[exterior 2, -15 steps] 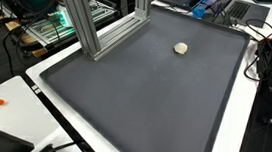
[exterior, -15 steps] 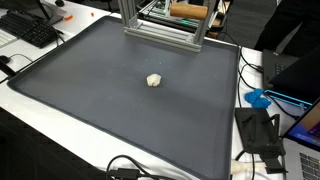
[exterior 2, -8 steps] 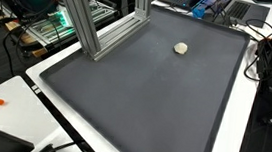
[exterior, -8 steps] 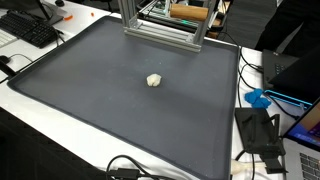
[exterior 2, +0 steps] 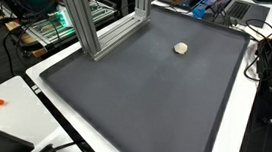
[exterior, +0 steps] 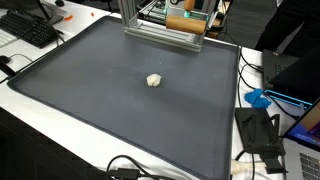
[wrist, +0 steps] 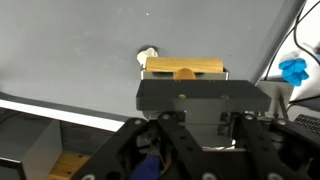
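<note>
A small cream lump (exterior: 153, 80) lies alone near the middle of the dark grey mat (exterior: 90, 95), and also shows on the mat (exterior 2: 144, 102) as a pale lump (exterior 2: 181, 48). In the wrist view the lump (wrist: 147, 55) sits just beyond my gripper (wrist: 185, 76), a little to its left. The gripper's black fingers are shut on a tan wooden block (wrist: 186, 67). In an exterior view the wooden block (exterior: 186, 12) shows at the top edge, by the aluminium frame, well above and apart from the lump. Most of the arm is out of view.
An aluminium frame (exterior: 165, 30) stands at the mat's far edge and appears again as the frame (exterior 2: 100, 27). A keyboard (exterior: 30, 30) lies off one corner. A blue object (exterior: 258, 98), black devices (exterior: 262, 130) and cables (exterior: 130, 168) crowd the white table border.
The wooden block by the frame has shifted slightly to the left, with its orange handle now showing above its middle. The lump has not moved.
</note>
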